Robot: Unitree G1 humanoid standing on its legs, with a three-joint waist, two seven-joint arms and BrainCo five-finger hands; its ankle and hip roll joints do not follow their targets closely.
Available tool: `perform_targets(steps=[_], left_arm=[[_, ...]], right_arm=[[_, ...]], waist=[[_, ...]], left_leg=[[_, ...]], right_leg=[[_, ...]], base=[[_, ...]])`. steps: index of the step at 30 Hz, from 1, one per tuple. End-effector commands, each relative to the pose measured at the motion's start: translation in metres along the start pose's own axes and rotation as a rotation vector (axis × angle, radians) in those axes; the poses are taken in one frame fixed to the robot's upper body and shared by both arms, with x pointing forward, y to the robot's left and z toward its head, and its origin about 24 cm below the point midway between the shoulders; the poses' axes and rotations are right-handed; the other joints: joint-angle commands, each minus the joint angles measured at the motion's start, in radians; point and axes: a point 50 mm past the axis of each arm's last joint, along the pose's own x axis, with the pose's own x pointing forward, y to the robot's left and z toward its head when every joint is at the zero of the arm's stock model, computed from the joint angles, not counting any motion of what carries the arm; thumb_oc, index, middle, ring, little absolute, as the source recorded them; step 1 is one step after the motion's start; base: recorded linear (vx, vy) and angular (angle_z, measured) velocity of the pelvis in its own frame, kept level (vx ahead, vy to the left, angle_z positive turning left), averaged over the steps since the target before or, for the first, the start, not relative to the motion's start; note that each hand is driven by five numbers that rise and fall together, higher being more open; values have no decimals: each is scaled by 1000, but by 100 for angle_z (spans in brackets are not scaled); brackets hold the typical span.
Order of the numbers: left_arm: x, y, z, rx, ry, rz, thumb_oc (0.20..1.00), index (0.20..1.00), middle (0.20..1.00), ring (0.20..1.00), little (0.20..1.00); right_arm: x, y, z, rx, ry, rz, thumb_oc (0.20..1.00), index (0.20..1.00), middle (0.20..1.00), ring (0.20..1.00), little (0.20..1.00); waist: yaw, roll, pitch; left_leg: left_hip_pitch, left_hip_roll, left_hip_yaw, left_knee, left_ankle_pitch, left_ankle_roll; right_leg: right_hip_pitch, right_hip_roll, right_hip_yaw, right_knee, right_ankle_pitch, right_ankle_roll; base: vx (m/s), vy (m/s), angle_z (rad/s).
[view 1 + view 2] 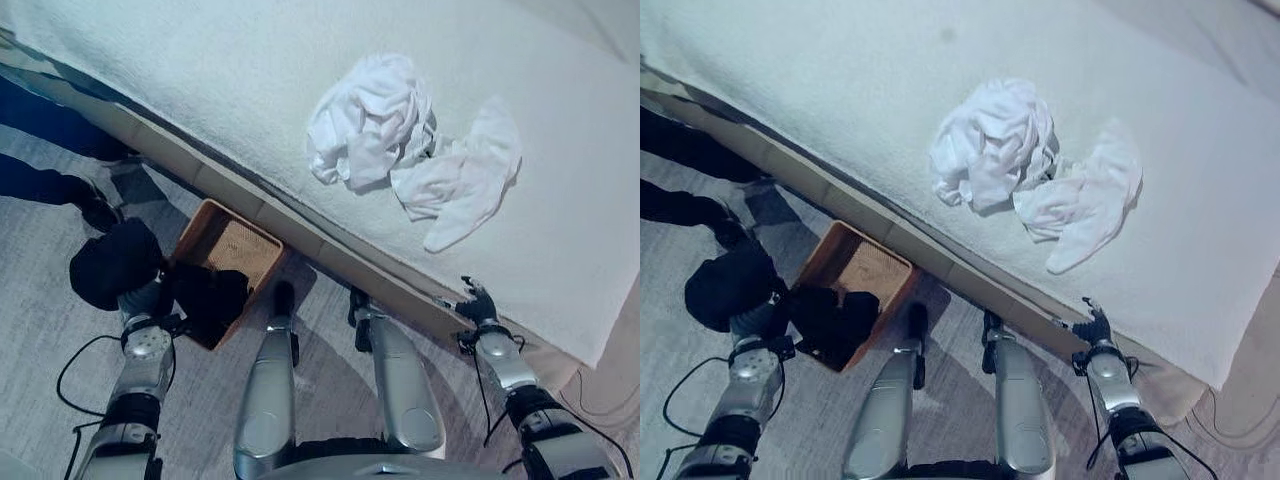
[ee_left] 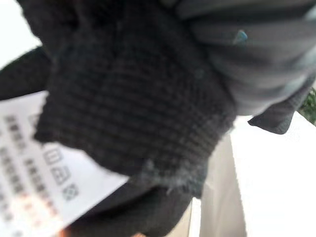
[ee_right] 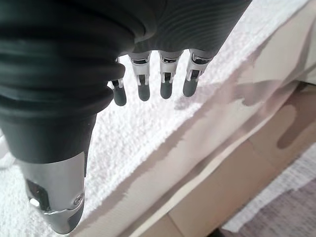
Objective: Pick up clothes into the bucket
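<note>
At lower left of the frame we hold dark clothes (image 1: 205, 295) over the basket (image 1: 240, 243) to drop them, left hand (image 1: 150, 300) grip untellable, right hand (image 3: 163, 84) relaxed by the bed (image 1: 200, 80) where white clothes (image 1: 400, 140) wait.

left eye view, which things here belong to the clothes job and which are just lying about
Part of the job:
- white clothes bunched on the bed
- second white garment beside them
- black garment at the left hand
- brown basket on the floor, dark clothing inside
- right hand at the bed's edge

Just there:
- bed cover
- person's leg
</note>
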Motion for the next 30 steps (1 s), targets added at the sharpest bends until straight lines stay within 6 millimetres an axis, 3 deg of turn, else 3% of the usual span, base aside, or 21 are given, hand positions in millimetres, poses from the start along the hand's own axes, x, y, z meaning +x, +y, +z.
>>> perform_targets(steps=[1,7,8,18,22,26,30], left_arm=[[18,37,16,77,-72,144,200,200,200,200,200],[26,41,30,102,-112,172,200,200,200,200,200],[28,44,27,116,-86,191,1000,1000,1000,1000,1000],[25,31,13,134,19,163,1000,1000,1000,1000,1000],[18,26,1,127,60,151,1000,1000,1000,1000,1000],[12,18,-5,128,74,125,1000,1000,1000,1000,1000],[5,10,-17,130,118,100,1000,1000,1000,1000,1000]], right_arm=[[4,-11,32,54,-155,-62,1000,1000,1000,1000,1000],[8,-13,50,50,-216,-72,1000,1000,1000,1000,1000],[9,-12,59,37,-249,-64,1000,1000,1000,1000,1000],[12,-16,91,90,-341,-91,1000,1000,1000,1000,1000],[8,-36,126,193,-488,-166,1000,1000,1000,1000,1000],[4,-51,143,229,-569,-222,1000,1000,1000,1000,1000],[-5,-79,167,250,-681,-352,1000,1000,1000,1000,1000]], waist=[[-38,-20,-15],[-48,-22,-15],[-52,-27,-15],[-58,-13,-15],[-60,9,-15],[-58,26,-15],[-55,57,-15]], left_leg=[[-148,-25,9,173,-65,32],[-245,-29,12,217,-74,35],[-278,-26,15,225,-76,35],[-304,-27,30,217,-81,42],[-291,-35,36,206,-84,44],[-274,-39,37,196,-85,45],[-230,-50,40,150,-74,41]], right_leg=[[-45,-59,75,48,-18,68],[-140,-59,87,66,-11,69],[-173,-57,91,61,-3,72],[-209,-51,111,33,15,78],[-200,-56,119,17,18,82],[-187,-61,121,11,20,85],[-159,-72,121,-1,20,87]], base=[[-45,67,-3],[-11,43,-4],[19,37,-2],[22,45,-9],[7,63,-7],[1,47,-5],[1,18,0]])
